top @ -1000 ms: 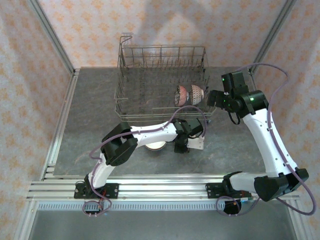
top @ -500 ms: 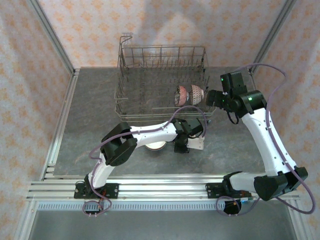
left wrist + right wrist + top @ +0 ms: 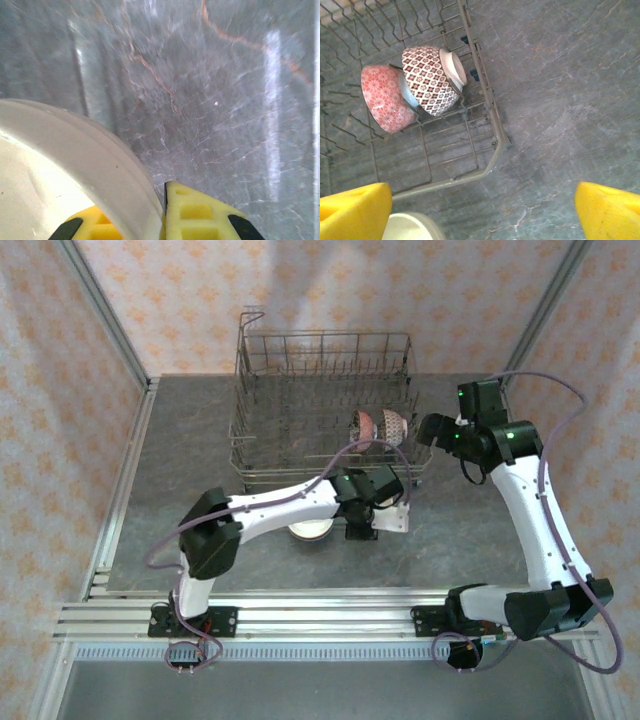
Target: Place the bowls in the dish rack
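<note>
Okay, got the left hand [image 3: 152,222] clenched on the wall of the cream bowl [image 3: 75,170], yellow fingers [image 3: 192,215] on either side of the rim. Holding it low over the table [image 3: 180,470], just in front of the dish rack [image 3: 322,340]; can't tell whether it's touching down. Meanwhile, seeing the right hand [image 3: 482,215] spread wide, gripping nothing, hanging just beside the rack's near right corner. Inside the rack, spotting a red patterned bowl [image 3: 385,97] and a diamond-patterned bowl [image 3: 430,80], stood on edge between tines, touching each other.
</note>
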Controlling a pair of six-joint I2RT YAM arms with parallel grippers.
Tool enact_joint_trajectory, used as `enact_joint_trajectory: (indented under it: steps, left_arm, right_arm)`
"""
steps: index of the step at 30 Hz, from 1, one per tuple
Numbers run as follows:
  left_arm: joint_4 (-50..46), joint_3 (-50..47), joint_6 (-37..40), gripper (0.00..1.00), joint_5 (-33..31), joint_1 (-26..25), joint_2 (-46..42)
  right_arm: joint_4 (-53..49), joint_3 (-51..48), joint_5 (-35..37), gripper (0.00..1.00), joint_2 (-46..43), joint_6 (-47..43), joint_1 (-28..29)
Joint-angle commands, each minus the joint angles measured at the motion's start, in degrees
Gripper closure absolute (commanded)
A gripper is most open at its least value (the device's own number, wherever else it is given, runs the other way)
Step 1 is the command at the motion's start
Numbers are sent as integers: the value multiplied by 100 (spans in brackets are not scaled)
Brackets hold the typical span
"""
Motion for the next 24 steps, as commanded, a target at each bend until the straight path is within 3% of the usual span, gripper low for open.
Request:
enact_joint_trajectory:
  steps: [1, 12, 24]
  left_arm:
    - [204, 282, -187, 97, 168, -27, -699]
    - [1251, 175, -1011, 97, 1323, 712, -1585]
    - [3114, -696, -1817, 98, 1742, 1261, -2169]
  right_arm:
    - [272, -48, -849, 6, -168, 295, -257]
    - [1088, 190, -3343, 7, 40, 850, -486]
    - [1402, 200, -4334, 7, 201, 1170, -214]
